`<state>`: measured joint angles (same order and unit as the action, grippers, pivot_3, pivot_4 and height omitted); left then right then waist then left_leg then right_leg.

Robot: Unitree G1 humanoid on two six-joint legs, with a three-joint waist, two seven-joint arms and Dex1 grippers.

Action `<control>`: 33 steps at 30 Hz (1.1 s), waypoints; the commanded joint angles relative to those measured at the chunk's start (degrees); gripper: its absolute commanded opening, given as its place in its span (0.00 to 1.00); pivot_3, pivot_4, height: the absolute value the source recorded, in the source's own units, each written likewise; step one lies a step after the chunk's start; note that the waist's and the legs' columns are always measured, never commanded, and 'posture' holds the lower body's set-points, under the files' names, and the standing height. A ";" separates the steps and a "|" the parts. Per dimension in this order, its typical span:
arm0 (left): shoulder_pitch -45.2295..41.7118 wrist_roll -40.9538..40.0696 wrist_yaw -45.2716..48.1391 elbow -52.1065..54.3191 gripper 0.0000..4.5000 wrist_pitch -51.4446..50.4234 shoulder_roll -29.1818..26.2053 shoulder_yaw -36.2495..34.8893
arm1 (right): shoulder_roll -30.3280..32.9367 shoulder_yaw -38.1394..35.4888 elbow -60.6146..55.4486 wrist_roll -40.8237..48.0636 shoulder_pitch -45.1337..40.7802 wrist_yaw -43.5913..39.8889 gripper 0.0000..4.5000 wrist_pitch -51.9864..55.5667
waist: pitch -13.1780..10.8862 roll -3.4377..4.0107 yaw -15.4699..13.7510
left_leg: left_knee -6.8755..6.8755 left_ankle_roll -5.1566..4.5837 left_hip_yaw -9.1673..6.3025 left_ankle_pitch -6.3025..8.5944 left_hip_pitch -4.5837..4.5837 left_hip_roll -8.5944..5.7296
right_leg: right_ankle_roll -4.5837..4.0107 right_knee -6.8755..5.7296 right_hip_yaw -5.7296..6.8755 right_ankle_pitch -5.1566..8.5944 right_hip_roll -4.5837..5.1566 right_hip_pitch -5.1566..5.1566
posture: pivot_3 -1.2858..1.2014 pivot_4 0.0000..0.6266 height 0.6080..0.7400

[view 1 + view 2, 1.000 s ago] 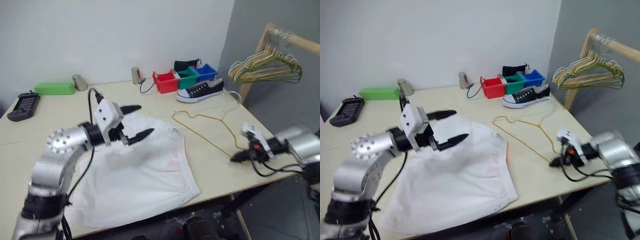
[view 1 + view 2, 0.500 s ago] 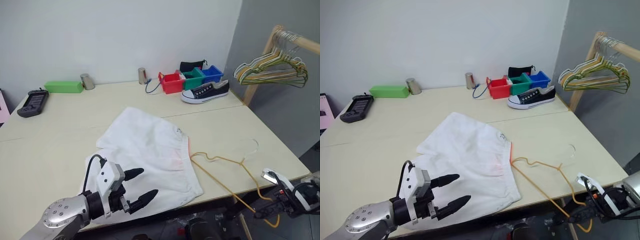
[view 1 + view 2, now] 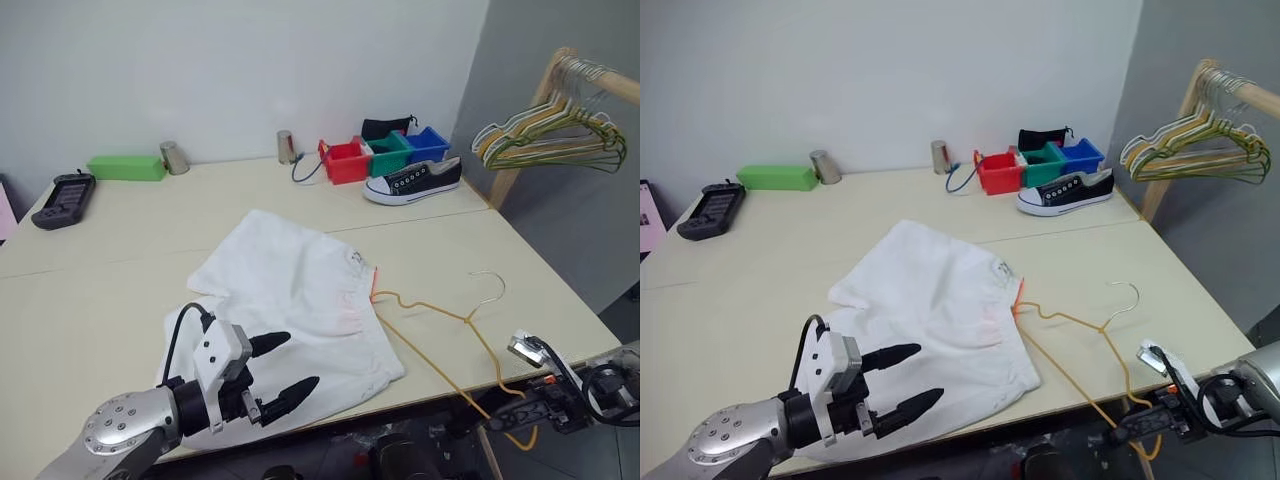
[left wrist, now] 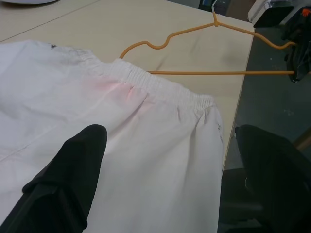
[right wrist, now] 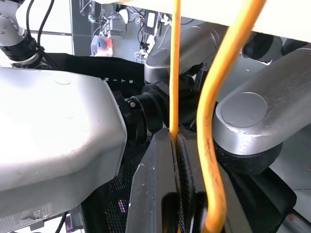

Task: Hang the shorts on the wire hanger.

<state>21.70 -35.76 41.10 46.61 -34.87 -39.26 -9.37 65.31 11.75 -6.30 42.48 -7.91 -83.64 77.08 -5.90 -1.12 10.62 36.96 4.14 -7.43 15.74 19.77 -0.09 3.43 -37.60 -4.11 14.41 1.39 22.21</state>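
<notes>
The white shorts (image 3: 300,295) lie flat in the middle of the table, their gathered waistband (image 4: 160,87) toward the right. My left gripper (image 3: 285,368) hovers open over the shorts' near corner, nothing between its black fingers (image 4: 80,160). Just right of the waistband lies the yellow-orange wire hanger (image 3: 1070,318), its pale hook (image 3: 490,282) raised. Its lower end hangs past the table's front edge. There my right gripper (image 3: 1122,434) is shut on the hanger's wire (image 5: 174,73), a little above the tabletop level.
At the far right, a wooden rack holds a bunch of green, yellow and white hangers (image 3: 550,140). A black sneaker (image 3: 412,183), coloured bins (image 3: 378,155), two metal cups (image 3: 173,157), a green box (image 3: 125,167) and a black device (image 3: 62,198) line the table's back.
Both arms have drawn back toward me. The left gripper went from above the shorts' middle to their near corner. The right gripper dragged the hanger toward the front edge. The camera also shifted.
</notes>
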 commanded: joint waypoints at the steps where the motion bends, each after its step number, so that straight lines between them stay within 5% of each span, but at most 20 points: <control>1: -1.09 0.76 0.69 -0.02 1.00 1.64 -0.96 -0.02 | -0.05 -1.17 -3.55 4.38 -0.12 -0.54 0.00 1.55 | -0.07 -0.05 0.00 | 0.00 0.00 0.00 0.00 -0.01 0.00 | 0.00 0.00 0.00 0.00 0.00 0.00 | 0.46 0.11 1.00; 33: -5.19 8.71 2.58 -3.97 1.00 7.87 -2.34 3.39 | -17.25 5.12 9.90 3.54 -13.36 11.67 0.00 8.78 | -0.37 0.19 -0.97 | -0.08 -0.04 0.06 0.05 0.13 0.12 | 0.05 0.50 0.00 -0.03 -0.07 0.01 | 0.46 0.11 1.00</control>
<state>17.11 -27.37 43.37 42.17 -28.22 -41.18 -5.62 48.45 17.06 3.19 45.83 -20.19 -72.38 85.87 -6.27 -0.93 9.64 36.87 4.09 -7.37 15.80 19.91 0.03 3.48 -37.11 -4.12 14.37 1.32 22.22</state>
